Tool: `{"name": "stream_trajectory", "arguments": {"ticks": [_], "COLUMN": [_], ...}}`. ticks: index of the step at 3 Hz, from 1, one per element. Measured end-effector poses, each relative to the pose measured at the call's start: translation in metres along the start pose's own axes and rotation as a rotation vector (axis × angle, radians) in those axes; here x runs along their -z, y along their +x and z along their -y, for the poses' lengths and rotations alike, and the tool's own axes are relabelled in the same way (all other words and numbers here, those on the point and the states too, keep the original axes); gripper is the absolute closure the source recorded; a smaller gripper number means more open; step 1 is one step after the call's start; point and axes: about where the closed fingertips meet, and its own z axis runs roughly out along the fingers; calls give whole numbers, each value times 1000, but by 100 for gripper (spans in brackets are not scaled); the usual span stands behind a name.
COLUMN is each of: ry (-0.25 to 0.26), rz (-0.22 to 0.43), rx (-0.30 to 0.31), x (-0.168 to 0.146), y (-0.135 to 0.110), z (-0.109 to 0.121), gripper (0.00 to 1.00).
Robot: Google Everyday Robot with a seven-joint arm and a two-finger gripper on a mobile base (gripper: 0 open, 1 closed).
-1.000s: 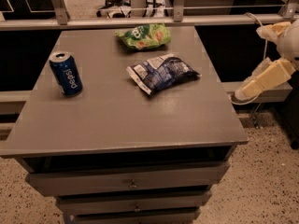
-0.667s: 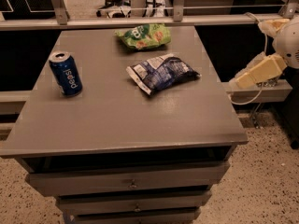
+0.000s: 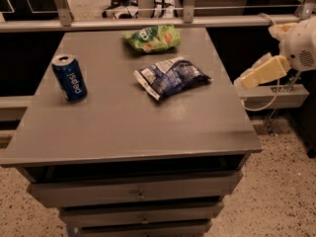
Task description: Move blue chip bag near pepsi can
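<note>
The blue chip bag (image 3: pixel 170 76) lies flat on the grey cabinet top (image 3: pixel 128 127), right of centre, with its white sealed ends pointing front-left and right. The pepsi can (image 3: pixel 70 78) stands upright near the left edge, well apart from the bag. My gripper (image 3: pixel 243 81) is the cream-coloured end of the arm at the right, off the cabinet's right edge and to the right of the bag, touching nothing.
A green chip bag (image 3: pixel 152 37) lies at the back of the top, just behind the blue bag. A metal rail (image 3: pixel 148 21) runs behind the cabinet. Drawers (image 3: pixel 140 194) are below the top. A ledge (image 3: pixel 276 95) sits under my arm.
My arm has swung a little left toward the cabinet's right edge. The bags and the can have not moved.
</note>
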Motion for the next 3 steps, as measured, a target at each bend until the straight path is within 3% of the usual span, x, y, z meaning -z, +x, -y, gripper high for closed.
{"name": "stream_trajectory", "arguments": {"ticks": [1, 2, 3], "ry": [47, 32, -24], "rz": [31, 90, 109], "rx": [-31, -7, 17], "x": [-12, -47, -64], "y": [11, 13, 9], "z": [5, 18, 17], "gripper": [0, 0, 0]}}
